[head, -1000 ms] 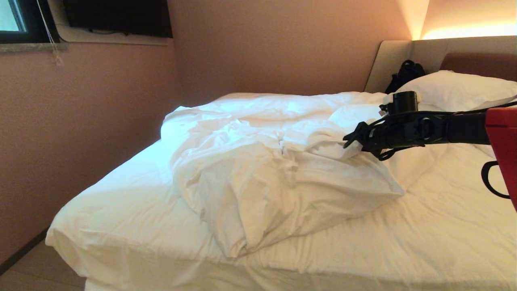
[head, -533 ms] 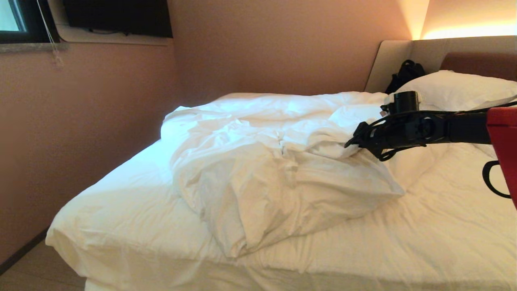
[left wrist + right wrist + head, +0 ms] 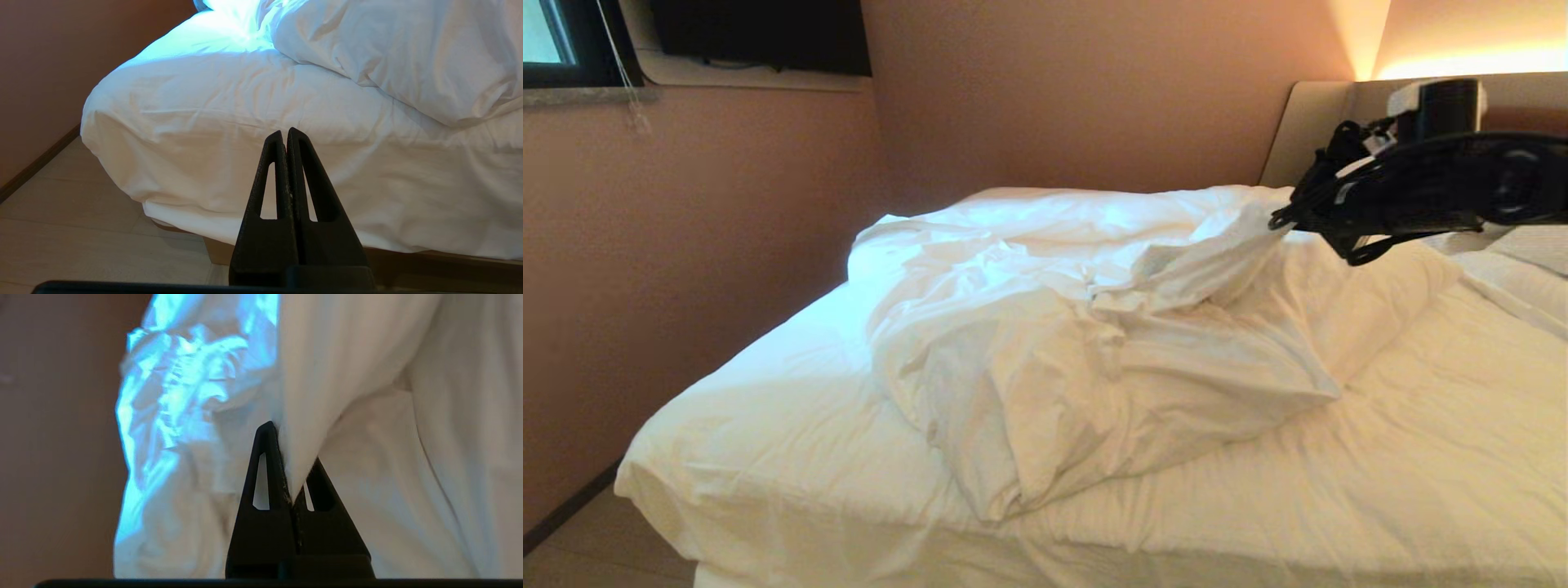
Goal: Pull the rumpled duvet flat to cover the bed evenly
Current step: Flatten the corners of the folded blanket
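The duvet (image 3: 1094, 351) lies bunched in a rumpled heap across the middle and far side of the bed (image 3: 768, 425). Bare fitted sheet shows along the near side and the foot. My right gripper (image 3: 1278, 219) hangs above the heap's headboard end, shut on a fold of the duvet (image 3: 347, 355), which rises to it in a peak. In the right wrist view the cloth is pinched between the right gripper's (image 3: 291, 451) black fingers. My left gripper (image 3: 286, 130) is parked low beside the bed's near corner, shut with nothing in it.
A pink wall (image 3: 686, 245) runs close along the bed's far side, with a grey window ledge (image 3: 588, 94) above. The beige headboard (image 3: 1311, 122) and a pillow (image 3: 1535, 245) are at the right. A narrow strip of floor (image 3: 580, 547) shows by the foot corner, and the brown bed base (image 3: 429, 265) below the sheet.
My right gripper has closed on a duvet fold and risen up and toward the headboard, pulling the fold into a peak. The rest of the heap has stayed put.
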Motion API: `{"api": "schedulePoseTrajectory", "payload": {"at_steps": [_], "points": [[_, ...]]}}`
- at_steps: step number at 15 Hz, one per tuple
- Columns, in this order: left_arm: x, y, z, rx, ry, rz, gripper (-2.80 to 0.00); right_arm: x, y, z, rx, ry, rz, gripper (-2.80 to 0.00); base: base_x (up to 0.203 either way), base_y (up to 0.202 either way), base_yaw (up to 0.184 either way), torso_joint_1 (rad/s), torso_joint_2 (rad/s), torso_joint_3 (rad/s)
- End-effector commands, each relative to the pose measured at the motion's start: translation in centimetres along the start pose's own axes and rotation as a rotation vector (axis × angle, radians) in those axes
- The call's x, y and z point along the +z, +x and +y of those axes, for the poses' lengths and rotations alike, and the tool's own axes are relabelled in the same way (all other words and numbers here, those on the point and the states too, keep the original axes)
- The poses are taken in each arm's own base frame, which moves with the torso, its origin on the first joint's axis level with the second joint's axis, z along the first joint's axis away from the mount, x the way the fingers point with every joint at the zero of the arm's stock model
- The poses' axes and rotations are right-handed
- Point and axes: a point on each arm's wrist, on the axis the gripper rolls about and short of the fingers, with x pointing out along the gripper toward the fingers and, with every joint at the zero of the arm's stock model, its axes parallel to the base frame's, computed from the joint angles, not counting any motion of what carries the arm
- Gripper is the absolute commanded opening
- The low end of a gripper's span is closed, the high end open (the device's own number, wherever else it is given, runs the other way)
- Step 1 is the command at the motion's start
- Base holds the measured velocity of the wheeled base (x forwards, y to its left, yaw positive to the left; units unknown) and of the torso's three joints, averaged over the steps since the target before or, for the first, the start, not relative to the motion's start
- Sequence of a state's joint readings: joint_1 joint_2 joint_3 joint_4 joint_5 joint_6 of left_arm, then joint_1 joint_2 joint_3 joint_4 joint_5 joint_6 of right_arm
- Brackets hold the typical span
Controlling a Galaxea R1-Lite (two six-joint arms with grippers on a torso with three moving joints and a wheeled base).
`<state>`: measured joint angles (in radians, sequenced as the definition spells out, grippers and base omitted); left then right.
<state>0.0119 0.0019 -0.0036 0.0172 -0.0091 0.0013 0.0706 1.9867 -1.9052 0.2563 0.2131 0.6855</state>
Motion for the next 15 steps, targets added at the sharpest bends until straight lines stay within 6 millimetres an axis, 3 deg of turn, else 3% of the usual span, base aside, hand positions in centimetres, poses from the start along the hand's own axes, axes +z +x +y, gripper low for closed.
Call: {"api": "schedulePoseTrajectory", "payload": {"at_steps": [1,3,6,7,10,15], "points": [[0.0,0.0,0.0,0.000,0.000,0.001,-2.80,1.3,-6.3,2.4,-0.004,-0.012,-0.083,-2.80,0.000,0.000,0.000,0.000,0.00,0.000],[0.0,0.0,0.0,0.000,0.000,0.000,-2.80,2.2,-10.1,3.2,-0.003,-0.026,-0.154,-2.80,0.000,0.000,0.000,0.000,0.00,0.000],[0.0,0.0,0.0,0.000,0.000,0.000,-2.80,2.7,-12.3,3.2,-0.015,-0.028,-0.192,-2.80,0.000,0.000,0.000,0.000,0.00,0.000],[0.0,0.0,0.0,0.000,0.000,0.001,-2.80,3.1,-14.7,3.7,-0.008,-0.032,-0.229,-2.80,0.000,0.000,0.000,0.000,0.00,0.000],[0.0,0.0,0.0,0.000,0.000,0.000,-2.80,3.8,-19.2,3.9,-0.012,-0.037,-0.323,-2.80,0.000,0.000,0.000,0.000,0.00,0.000],[0.0,0.0,0.0,0.000,0.000,0.000,-2.80,2.9,-25.8,4.3,-0.043,-0.048,-0.420,-2.80,0.000,0.000,0.000,0.000,0.00,0.000]]}}
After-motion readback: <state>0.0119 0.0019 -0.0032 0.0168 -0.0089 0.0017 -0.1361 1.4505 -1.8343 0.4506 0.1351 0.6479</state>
